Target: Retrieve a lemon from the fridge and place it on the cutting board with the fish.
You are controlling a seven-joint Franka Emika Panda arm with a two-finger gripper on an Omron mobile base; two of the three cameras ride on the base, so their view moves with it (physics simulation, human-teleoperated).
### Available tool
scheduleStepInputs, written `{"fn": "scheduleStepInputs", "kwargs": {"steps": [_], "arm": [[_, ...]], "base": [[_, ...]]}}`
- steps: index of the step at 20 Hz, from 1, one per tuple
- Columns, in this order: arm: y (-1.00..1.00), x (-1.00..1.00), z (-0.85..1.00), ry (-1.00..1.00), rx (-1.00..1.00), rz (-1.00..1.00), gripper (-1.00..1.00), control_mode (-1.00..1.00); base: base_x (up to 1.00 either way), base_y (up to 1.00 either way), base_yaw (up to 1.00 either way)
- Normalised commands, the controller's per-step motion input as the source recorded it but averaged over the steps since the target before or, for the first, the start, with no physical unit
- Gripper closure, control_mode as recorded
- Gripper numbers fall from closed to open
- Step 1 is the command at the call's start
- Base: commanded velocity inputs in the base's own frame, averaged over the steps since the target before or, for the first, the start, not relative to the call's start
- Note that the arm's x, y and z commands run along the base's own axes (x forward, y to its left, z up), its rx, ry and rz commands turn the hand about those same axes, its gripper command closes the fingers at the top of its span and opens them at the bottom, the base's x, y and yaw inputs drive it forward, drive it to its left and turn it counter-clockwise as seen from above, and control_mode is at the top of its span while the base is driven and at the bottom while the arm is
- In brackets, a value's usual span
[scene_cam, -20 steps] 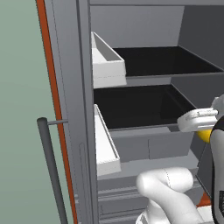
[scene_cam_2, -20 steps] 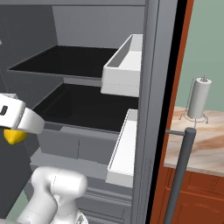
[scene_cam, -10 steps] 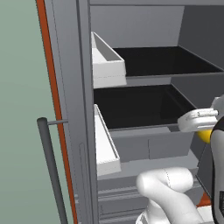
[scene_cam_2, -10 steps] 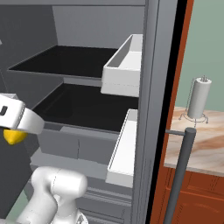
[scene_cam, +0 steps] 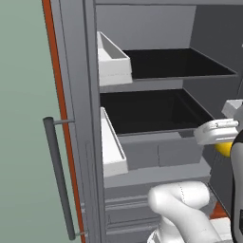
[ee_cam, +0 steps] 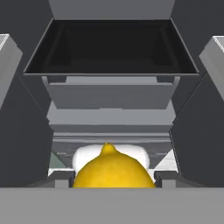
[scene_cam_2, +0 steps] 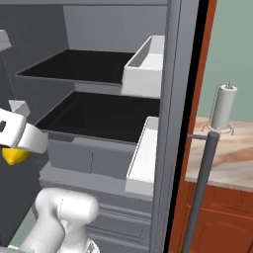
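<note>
The fridge (scene_cam: 161, 109) stands open in front of me, its black shelves (scene_cam_2: 99, 116) and grey lower drawers (ee_cam: 109, 94) bare. The bright yellow lemon (ee_cam: 113, 170) sits between my fingers, out in front of the drawers and below the lower shelf. My gripper (scene_cam: 222, 142) is shut on the lemon (scene_cam: 223, 149) in front of the fridge's middle; in the right base view the gripper (scene_cam_2: 17, 148) holds the lemon (scene_cam_2: 15, 156) at the left edge. The cutting board and the fish are out of view.
White door bins (scene_cam: 111, 59) (scene_cam_2: 146, 69) line both open doors. Long bar handles (scene_cam: 59, 180) (scene_cam_2: 200, 192) stick out from the door edges. Right of the fridge lies a marbled counter (scene_cam_2: 232, 155) over red-brown cabinets, with a paper towel holder (scene_cam_2: 225, 106) on it.
</note>
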Motion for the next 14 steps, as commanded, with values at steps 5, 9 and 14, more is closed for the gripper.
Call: {"fn": "scheduleStepInputs", "kwargs": {"steps": [5,9,14], "arm": [[0.00,0.00,0.00,0.00,0.00,0.00,1.00,1.00],[0.00,0.00,0.00,0.00,0.00,0.00,1.00,1.00],[0.00,0.00,0.00,0.00,0.00,0.00,1.00,1.00]], "base": [[-0.63,0.00,-0.01],[-0.66,0.00,-0.02],[-0.62,-0.09,-0.07]]}}
